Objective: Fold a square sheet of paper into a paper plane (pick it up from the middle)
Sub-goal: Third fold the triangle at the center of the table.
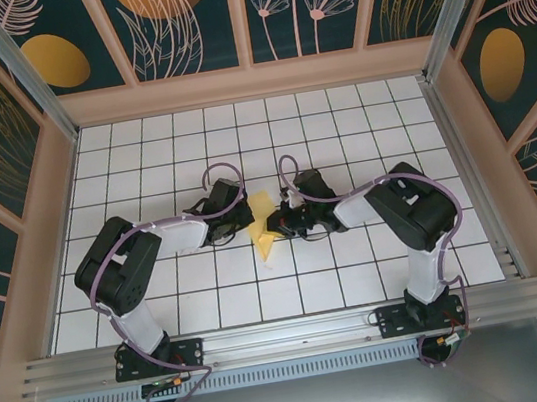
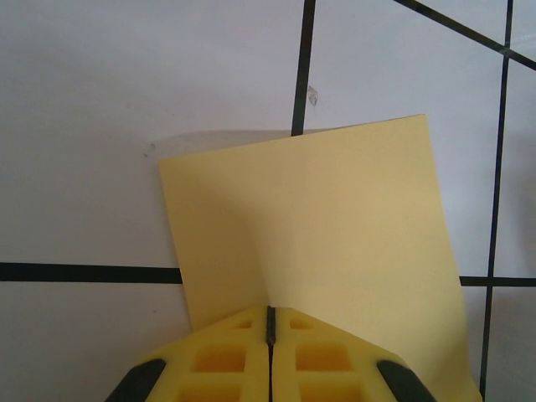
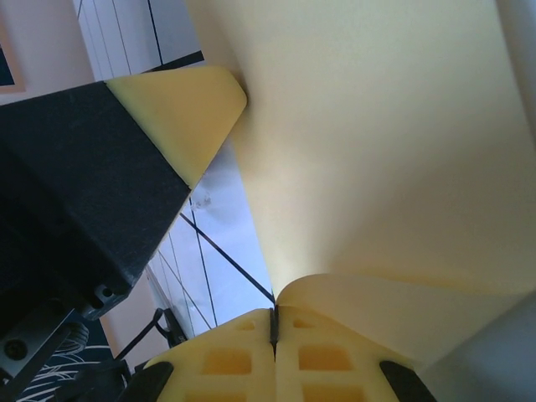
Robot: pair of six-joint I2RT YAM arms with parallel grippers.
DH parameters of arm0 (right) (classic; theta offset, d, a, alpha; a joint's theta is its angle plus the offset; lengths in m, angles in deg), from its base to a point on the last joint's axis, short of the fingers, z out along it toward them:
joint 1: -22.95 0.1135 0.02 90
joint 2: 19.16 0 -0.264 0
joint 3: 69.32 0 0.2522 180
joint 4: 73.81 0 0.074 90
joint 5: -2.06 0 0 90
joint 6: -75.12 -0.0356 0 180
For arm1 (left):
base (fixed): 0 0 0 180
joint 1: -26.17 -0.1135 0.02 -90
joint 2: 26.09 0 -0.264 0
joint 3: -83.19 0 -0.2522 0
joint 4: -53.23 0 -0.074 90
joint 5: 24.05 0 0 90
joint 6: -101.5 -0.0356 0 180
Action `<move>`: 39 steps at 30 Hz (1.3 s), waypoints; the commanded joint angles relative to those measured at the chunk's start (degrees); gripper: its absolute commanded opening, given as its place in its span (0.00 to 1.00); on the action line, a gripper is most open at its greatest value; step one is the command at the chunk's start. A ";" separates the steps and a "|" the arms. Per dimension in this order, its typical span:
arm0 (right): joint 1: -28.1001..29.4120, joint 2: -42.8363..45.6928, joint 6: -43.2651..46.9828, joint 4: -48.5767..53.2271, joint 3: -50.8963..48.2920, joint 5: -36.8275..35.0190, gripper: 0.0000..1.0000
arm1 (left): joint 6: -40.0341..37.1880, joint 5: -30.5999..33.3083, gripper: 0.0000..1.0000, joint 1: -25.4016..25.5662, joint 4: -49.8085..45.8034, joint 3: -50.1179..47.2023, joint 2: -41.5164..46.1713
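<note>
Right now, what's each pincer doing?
left pincer: closed, pinching the yellow paper sheet.
right pincer: closed, pinching the same sheet.

A robot lab cell: gridded white table [image 1: 169, 315], aluminium framing [image 1: 288, 331], flower-patterned wall panels [image 1: 186, 21].

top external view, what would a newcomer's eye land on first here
The bright yellow square sheet of paper stands out at the middle of the white tiled table, lifted between the two arms. The left hand and the right hand meet there, each shut on the sheet. In the right wrist view the sheet curves away from the pinch.
</note>
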 commanded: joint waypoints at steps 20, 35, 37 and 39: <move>1.34 -2.55 4.82 4.42 4.46 -1.29 0.02 | -0.51 -1.82 0.08 0.26 -1.67 -0.46 -2.07; 1.44 -3.64 5.78 4.39 5.86 -1.11 0.03 | -0.49 -2.17 0.08 0.25 -1.50 -0.57 -1.98; 1.40 -3.82 5.83 4.42 5.84 -1.12 0.03 | -0.50 -2.17 0.08 0.20 -1.50 -0.64 -1.93; 1.44 -3.94 5.77 4.39 5.84 -1.12 0.03 | -0.51 -2.22 0.08 0.25 -1.51 -0.68 -1.91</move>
